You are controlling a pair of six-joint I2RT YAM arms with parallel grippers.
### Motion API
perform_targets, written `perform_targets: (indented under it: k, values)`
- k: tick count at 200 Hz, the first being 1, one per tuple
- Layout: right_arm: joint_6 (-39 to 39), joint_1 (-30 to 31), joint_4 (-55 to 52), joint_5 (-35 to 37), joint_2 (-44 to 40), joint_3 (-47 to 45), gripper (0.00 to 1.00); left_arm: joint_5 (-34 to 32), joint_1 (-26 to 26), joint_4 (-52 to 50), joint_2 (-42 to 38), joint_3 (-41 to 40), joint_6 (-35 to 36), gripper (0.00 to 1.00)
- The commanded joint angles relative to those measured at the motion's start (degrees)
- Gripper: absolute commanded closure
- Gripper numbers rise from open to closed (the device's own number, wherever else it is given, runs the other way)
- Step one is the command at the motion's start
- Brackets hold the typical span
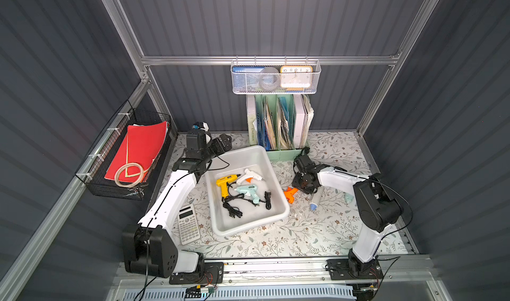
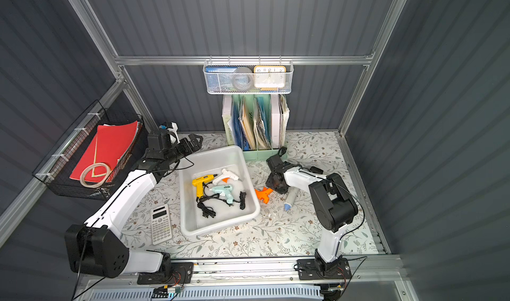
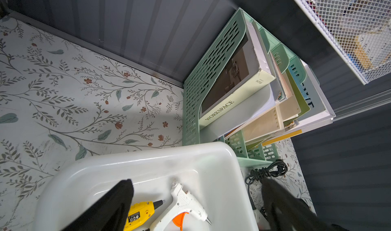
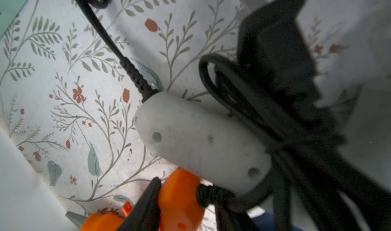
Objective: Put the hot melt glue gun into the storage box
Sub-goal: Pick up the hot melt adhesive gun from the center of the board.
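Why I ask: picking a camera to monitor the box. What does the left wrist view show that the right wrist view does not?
Left wrist only: the inside of the storage box with a yellow glue gun and a white glue gun, the white mesh basket, and the open left end effector. Right wrist only: the orange glue gun between the right end effector's closing fingers, a white corded handle, a black plug. Both: the floral table cover and the mint-green file holder.

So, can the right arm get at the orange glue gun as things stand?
Probably yes: the right hand sits astride the orange glue gun, its fingers on either side of the handle, and nothing lies between.
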Motion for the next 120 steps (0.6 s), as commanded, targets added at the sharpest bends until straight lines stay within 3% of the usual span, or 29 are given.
perform_targets:
  k: [1, 67, 120]
  values:
    - [-0.94, -0.04, 0.27, 1.63, 0.1, -1.26, 0.72, 0.1, -0.11, -0.13, -0.07, 1.06, -0.4, 0.0]
    - [-3.1, 1.26, -1.46, 6.47, -8.23, -2.25, 1.0, 1.76, -0.11, 0.77, 1.3, 2.46, 2.0, 0.0]
    - [-7.35, 2.44, -2.81, 13.18, -17.55, -2.19, 1.0, 13.8, -1.49, 4.34, 4.75, 4.35, 3.51, 0.0]
